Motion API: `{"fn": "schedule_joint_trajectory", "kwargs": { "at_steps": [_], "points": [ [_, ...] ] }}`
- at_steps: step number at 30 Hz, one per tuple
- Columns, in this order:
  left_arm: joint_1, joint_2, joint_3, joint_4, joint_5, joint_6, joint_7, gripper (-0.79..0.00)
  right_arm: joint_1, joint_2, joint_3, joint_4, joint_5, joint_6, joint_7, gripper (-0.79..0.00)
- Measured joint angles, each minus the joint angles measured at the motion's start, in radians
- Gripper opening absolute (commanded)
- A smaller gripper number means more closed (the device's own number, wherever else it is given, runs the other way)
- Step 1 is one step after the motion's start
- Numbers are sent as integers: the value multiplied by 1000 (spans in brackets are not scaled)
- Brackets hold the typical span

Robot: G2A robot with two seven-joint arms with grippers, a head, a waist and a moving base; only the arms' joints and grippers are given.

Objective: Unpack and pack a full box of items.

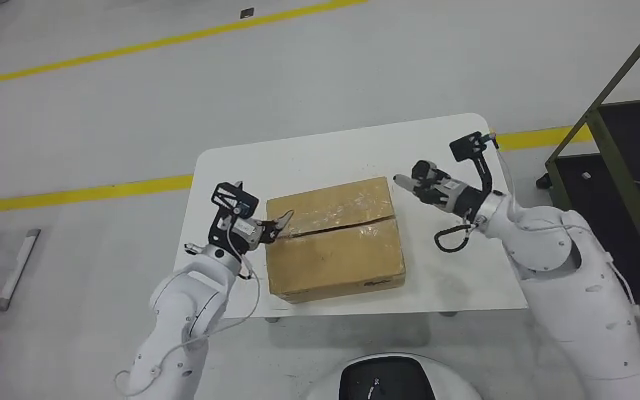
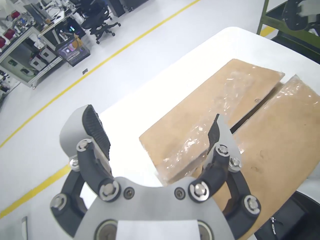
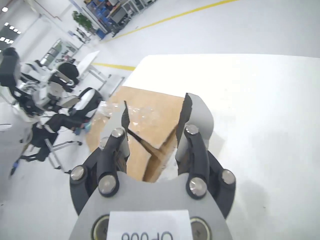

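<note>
My left gripper [image 2: 153, 128] spread wide above the end of the cardboard box [image 2: 270, 131], one finger [image 2: 217, 136] near the seam between its shut, taped flaps, box on white table [image 2: 180, 71], yellow floor line [image 2: 140, 36] beyond

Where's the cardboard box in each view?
Top view: cardboard box in the middle of the table, between left gripper and right gripper.
Left wrist view: cardboard box just beyond the open left gripper.
Right wrist view: cardboard box framed by the open right gripper.
Shared landmark: the seam between the top flaps.
</note>
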Motion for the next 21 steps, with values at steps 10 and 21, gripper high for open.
{"fn": "schedule_joint_trajectory", "kwargs": {
  "at_steps": [10,21],
  "points": [
    [32,3,-33,-13,-2,4,-4,0,69,1,-28,35,97,1,123,0],
    [32,-6,-29,4,-90,64,-20,0,128,-3,-31,125,293,22,108,-114]
  ]
}}
